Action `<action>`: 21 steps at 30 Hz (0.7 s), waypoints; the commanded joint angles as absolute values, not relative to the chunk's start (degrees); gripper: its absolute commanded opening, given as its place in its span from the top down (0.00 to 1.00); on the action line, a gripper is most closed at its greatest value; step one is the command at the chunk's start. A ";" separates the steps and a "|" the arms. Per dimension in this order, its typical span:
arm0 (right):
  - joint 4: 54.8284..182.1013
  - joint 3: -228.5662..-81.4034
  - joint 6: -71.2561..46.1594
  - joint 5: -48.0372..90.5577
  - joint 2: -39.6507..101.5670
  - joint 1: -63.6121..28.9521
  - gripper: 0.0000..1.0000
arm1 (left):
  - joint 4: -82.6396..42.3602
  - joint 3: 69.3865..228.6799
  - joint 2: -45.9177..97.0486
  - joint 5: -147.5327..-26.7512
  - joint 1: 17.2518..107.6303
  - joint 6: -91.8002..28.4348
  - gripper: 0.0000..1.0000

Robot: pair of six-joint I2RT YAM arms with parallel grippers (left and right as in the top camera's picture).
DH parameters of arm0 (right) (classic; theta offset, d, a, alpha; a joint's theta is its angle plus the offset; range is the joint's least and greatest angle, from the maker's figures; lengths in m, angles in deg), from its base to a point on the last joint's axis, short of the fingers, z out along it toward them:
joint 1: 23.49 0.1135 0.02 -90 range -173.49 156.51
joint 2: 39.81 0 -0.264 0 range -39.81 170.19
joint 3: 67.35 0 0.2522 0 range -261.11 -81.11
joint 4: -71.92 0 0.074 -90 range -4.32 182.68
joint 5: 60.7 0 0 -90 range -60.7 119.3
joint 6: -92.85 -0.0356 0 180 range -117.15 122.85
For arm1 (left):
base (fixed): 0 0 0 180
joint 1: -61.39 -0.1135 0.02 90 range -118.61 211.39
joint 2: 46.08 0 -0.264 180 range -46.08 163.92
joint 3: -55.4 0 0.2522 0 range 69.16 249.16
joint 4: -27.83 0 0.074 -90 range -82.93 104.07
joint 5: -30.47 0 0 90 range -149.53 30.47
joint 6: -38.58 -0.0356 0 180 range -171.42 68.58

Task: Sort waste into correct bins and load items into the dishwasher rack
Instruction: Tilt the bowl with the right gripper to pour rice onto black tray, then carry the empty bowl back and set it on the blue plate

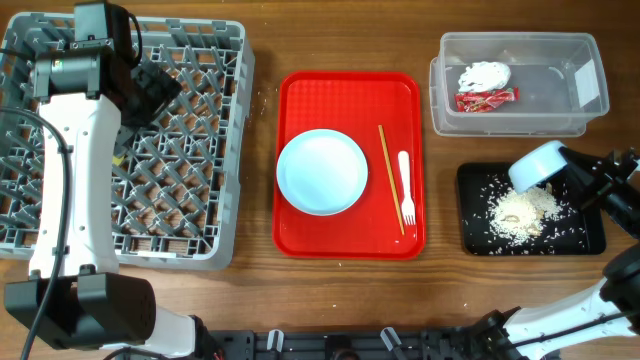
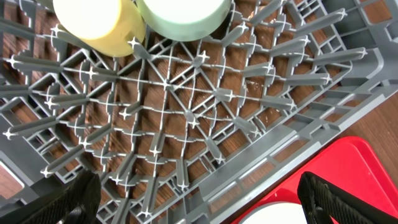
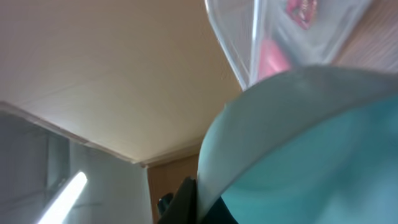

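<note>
My right gripper [image 1: 578,176] is shut on the rim of the pale blue bowl [image 1: 537,165] and holds it tilted over the black tray [image 1: 470,235], where beige rice scraps [image 1: 525,212] lie piled. In the right wrist view the bowl [image 3: 298,143] fills the lower right of the frame. The clear tub [image 1: 560,118] holds the white napkin [image 1: 484,75] and red wrapper [image 1: 487,99]. My left gripper [image 1: 160,85] is open and empty over the grey rack [image 1: 200,190]. The yellow cup [image 2: 93,22] and green bowl [image 2: 183,15] stand in the rack [image 2: 186,118]. The pale blue plate [image 1: 322,171], chopsticks [image 1: 390,178] and white fork [image 1: 406,188] lie on the red tray.
The large red serving tray [image 1: 350,240] sits mid-table between the rack and the bins. Its corner and the plate's edge [image 2: 273,214] show in the left wrist view. A few rice grains lie scattered on the black tray around the pile.
</note>
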State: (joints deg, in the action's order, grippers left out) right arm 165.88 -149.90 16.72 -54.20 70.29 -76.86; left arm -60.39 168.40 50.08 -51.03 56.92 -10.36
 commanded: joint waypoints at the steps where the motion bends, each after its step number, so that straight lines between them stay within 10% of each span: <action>1: 167.52 -150.36 13.72 -51.47 70.55 -77.25 0.96 | -60.35 168.40 49.71 -51.08 56.62 -10.65 0.00; 9: 171.37 -150.36 32.46 -60.91 70.03 -77.25 0.96 | -60.35 168.40 49.71 -51.08 56.62 -10.65 0.00; 12: 171.57 -150.36 20.22 -55.12 69.72 -77.19 0.96 | -60.35 168.40 49.71 -51.08 56.62 -10.65 0.00; 21: 177.84 -153.75 31.03 -54.20 57.42 -71.87 0.95 | -60.35 168.40 49.71 -51.08 56.62 -10.65 0.00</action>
